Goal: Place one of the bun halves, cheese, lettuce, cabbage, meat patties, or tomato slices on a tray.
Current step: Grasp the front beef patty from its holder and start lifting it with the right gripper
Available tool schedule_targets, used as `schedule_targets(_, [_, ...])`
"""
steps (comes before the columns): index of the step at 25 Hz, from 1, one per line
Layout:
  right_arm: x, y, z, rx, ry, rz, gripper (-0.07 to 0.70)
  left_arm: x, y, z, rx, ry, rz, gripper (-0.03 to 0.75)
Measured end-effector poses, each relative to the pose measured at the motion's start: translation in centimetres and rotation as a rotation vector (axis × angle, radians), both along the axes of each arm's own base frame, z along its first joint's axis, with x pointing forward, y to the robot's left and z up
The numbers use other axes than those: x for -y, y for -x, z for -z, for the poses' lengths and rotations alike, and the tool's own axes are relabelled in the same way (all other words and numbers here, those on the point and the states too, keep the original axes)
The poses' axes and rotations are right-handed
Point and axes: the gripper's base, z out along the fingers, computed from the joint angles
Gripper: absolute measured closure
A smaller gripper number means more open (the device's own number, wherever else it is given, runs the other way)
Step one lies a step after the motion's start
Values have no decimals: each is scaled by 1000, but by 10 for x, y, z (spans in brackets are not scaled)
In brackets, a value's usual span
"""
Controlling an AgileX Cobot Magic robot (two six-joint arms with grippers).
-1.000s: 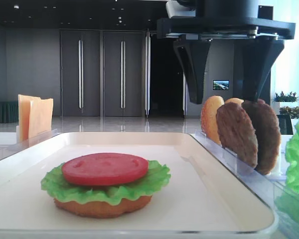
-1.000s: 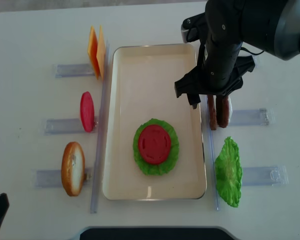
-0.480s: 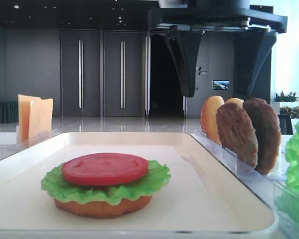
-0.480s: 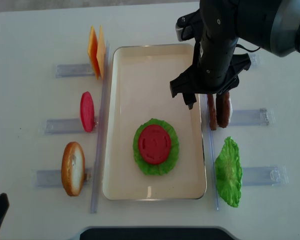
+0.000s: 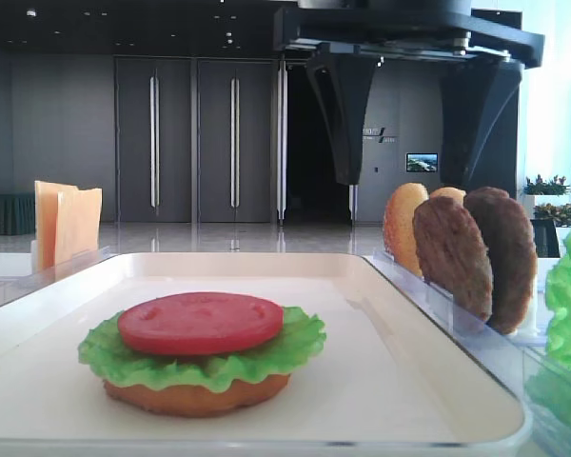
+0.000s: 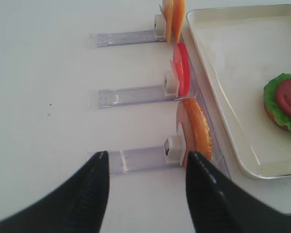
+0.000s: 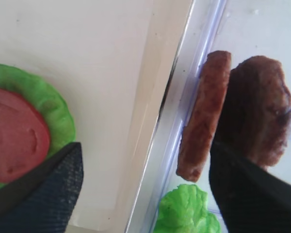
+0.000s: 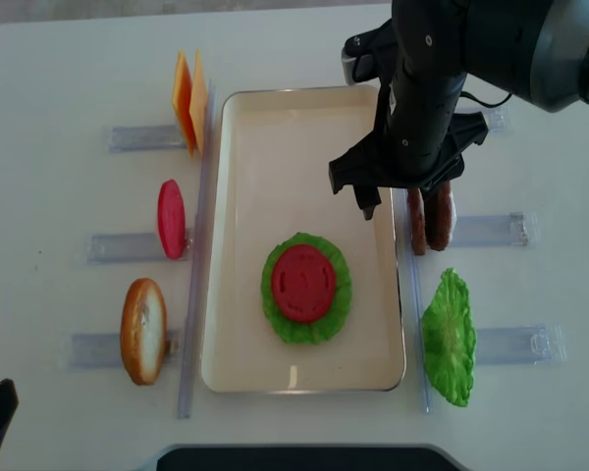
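right fingers: the right gripper (image 8: 404, 192) hangs spread wide and empty above the tray's right rim, one finger (image 5: 344, 114) over the tray side, the other above the rack.
left fingers: the left gripper (image 6: 144, 194) is parted and empty, high over the tabletop (image 8: 59, 118) beside the left racks.
meat patties: two brown discs (image 8: 428, 217) stand on edge in a clear rack (image 8: 491, 231) just right of the tray; in the right wrist view the nearer patty (image 7: 202, 116) shows between the fingers.
tray: the cream tray (image 8: 275, 137) already carries a bun half (image 5: 195, 395), lettuce (image 8: 334, 304) and a tomato slice (image 8: 302, 283), stacked.
step in hand: likely taking a patty.
doing it well: centre the fingers on one disc only, come straight down along its faces, clamp near its middle, and avoid nudging its neighbour or the rack.
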Motion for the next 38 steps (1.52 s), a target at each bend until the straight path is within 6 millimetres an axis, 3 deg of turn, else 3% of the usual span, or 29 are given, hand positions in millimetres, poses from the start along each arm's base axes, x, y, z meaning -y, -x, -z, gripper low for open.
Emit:
schedule_targets(12, [-4,-6,18,-28,23,-8,118,0,0,0,0,0,0,325])
schedule_targets(22, [1,-10,19,18,84,-36,183,0,0,0,0,0,0,325])
schedule_targets(33, [3,-12,19,27,106,-42,187,0,0,0,0,0,0,325])
schedule_targets(38, [2,-13,28,6,121,-43,187,0,0,0,0,0,0,325])
